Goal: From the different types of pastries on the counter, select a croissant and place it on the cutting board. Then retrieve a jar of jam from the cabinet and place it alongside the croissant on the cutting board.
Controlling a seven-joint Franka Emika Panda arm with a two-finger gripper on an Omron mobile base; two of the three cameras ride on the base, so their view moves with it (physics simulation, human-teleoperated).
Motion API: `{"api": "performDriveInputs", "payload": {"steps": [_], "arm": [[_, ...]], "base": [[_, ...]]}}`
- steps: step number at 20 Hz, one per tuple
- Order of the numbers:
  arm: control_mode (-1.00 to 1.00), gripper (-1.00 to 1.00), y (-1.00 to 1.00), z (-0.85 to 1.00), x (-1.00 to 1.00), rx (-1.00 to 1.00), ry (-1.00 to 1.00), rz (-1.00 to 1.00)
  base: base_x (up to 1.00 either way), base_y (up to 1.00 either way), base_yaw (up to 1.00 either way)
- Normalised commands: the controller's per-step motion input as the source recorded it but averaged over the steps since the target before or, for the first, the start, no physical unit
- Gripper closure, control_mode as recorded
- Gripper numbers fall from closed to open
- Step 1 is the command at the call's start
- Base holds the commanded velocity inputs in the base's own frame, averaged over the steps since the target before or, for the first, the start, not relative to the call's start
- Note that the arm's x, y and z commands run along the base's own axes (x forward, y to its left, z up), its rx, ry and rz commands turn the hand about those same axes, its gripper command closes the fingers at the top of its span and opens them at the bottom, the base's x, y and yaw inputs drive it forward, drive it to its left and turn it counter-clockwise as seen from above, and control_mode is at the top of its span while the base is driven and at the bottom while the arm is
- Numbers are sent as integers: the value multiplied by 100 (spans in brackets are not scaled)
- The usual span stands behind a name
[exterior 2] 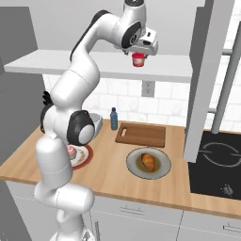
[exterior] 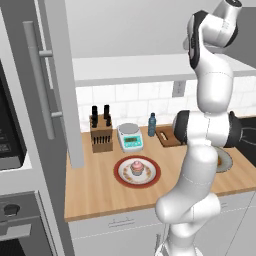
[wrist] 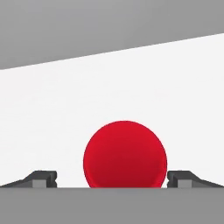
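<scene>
A kitchen scene, told from left to right. At the far left stands a tall grey cabinet door (exterior: pixel 60 85), swung open, with a long silver handle (exterior: pixel 39 80). Beside it, on the wooden desk (exterior: pixel 95 192), sits a brown knife block (exterior: pixel 101 131) against the tiled wall. Next comes a white-and-teal scale (exterior: pixel 130 137), then a slim blue bottle (exterior 2: pixel 113 118). In front of the scale, a red-rimmed plate (exterior: pixel 120 175) carries a pink cupcake (exterior: pixel 137 167).

The white arm (exterior 2: pixel 75 94) rises in the middle and bends high above the desk. Its fingers (exterior 2: pixel 138 56) point down, just above the shelf of the wall cabinet (exterior 2: pixel 94 66). The jar (exterior 2: pixel 138 60), red with a pale band, stands on the cabinet's shelf below them, well above the desk. From the hand camera, the jar's round red top (wrist: pixel 125 154) sits centred low between the two dark fingertips (wrist: pixel 41 178), one on each side. A clear gap shows between the left tip and the red circle there, so the fingers are not clamped on the jar.

Below and slightly right of the jar, the board (exterior 2: pixel 141 134) lies bare against the wall. Just in front of it, a grey plate (exterior 2: pixel 136 169) holds the croissant (exterior 2: pixel 148 162). Further right, another open door panel (exterior 2: pixel 202 80) hangs down, and a black hob (exterior 2: pixel 216 164) fills the far right of the desk.
</scene>
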Motion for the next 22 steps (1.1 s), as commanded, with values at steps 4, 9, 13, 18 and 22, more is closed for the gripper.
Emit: {"api": "performDriveInputs", "payload": {"steps": [4, 9, 13, 18, 22], "arm": [[-100, -100, 0, 0, 0, -3, 0, 0], [-100, -100, 0, -7, 5, -8, 0, 0], [-100, -100, 0, -9, 7, -6, 0, 0], [-100, -100, -6, 0, 22, 0, 0, 2], [-100, -100, -8, -3, 15, 0, 3, 3]], "base": [[0, 0, 0], [0, 0, 0], [0, 0, 0], [0, 0, 0], [0, 0, 0]]}}
